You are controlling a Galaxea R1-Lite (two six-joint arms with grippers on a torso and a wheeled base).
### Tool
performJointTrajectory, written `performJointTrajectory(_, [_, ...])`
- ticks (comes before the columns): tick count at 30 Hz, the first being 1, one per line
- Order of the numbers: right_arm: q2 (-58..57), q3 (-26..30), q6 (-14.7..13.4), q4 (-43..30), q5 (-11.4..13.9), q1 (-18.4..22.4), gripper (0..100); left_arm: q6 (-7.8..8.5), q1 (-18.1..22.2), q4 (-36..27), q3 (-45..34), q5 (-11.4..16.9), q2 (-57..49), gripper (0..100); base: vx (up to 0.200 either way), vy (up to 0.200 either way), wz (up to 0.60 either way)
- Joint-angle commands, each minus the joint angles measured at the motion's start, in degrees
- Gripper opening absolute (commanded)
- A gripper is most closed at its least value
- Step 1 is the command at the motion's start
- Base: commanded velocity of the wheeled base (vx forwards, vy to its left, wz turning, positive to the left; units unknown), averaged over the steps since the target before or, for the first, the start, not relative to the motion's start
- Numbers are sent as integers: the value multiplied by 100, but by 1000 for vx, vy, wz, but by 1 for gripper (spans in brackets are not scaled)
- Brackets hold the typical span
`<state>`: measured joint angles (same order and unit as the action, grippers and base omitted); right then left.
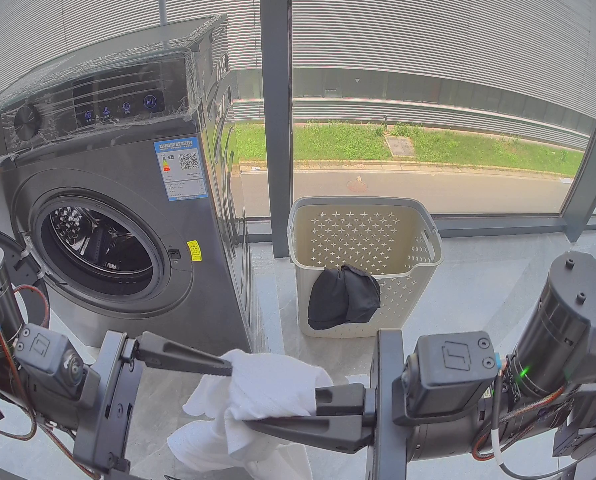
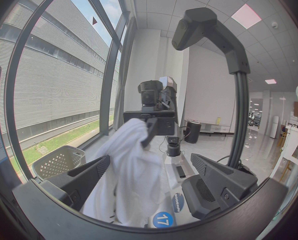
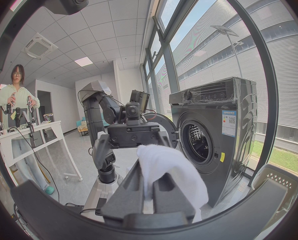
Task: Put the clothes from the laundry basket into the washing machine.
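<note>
My right gripper (image 3: 149, 189) clamps the white cloth (image 1: 264, 385), lower centre. My left gripper (image 2: 150, 160) gapes wide, the cloth hanging between its fingers (image 2: 89, 174).

white cloth (image 1: 271, 385) cut off at bottom edge, drum (image 1: 94, 245) contents unclear

White garment (image 1: 258, 395), bunched, hangs at 6 o'clock. Black garment (image 1: 343, 296) drapes over the beige laundry basket (image 1: 361, 235) rim. Washing machine (image 1: 141, 175), door open, at 9 o'clock.
</note>
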<state>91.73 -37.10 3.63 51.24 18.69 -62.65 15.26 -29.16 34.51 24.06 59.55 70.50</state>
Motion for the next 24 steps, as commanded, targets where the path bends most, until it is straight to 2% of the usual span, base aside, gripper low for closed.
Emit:
performJointTrajectory(1, [-121,36,-3,0,3,-2,0,12,174,319,11,-66,632,100,0,0,0])
performJointTrajectory(6, [-191,159,-3,0,-6,-2,0,3,455,372,19,-40,597,100,0,0,0])
performJointTrajectory(8, [-253,185,-3,0,3,-2,0,-6,710,372,19,4,597,100,0,0,0])
performJointTrajectory(10, [-261,168,-3,0,3,-2,0,3,736,381,28,48,623,100,0,0,0])
performJointTrajectory(15, [-261,168,-3,0,3,-2,0,3,666,372,37,232,720,100,0,0,0])
performJointTrajectory(16, [-244,159,-3,0,12,-2,0,3,534,372,37,311,764,100,0,0,0])
performJointTrajectory(24, [-94,-8,-12,0,179,-2,0,21,350,381,11,347,1001,100,0,0,0])
